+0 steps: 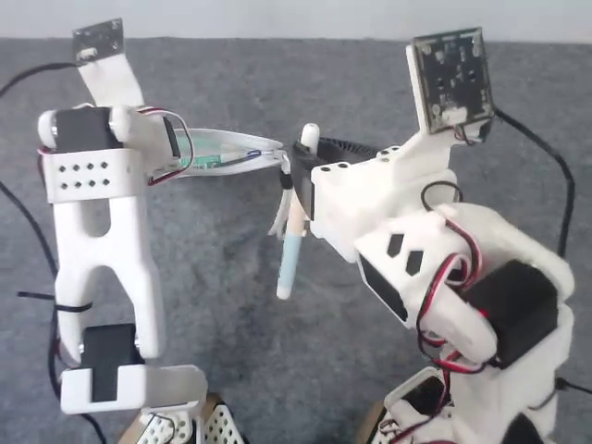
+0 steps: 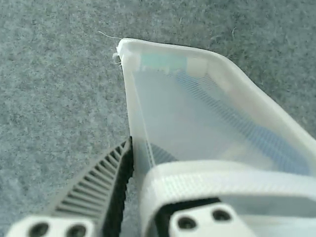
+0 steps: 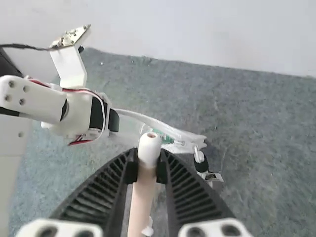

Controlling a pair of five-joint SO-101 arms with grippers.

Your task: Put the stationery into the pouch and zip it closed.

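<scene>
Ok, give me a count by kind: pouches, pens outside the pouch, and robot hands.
mesh pouch: 1
pen outside the pouch: 1
robot hands: 2 (left hand, right hand)
Total: 4

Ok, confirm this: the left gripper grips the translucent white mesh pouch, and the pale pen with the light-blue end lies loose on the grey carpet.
The pale pen is not lying loose: the right gripper is shut on it, as the right wrist view shows. The left gripper does grip the translucent white mesh pouch.
</scene>
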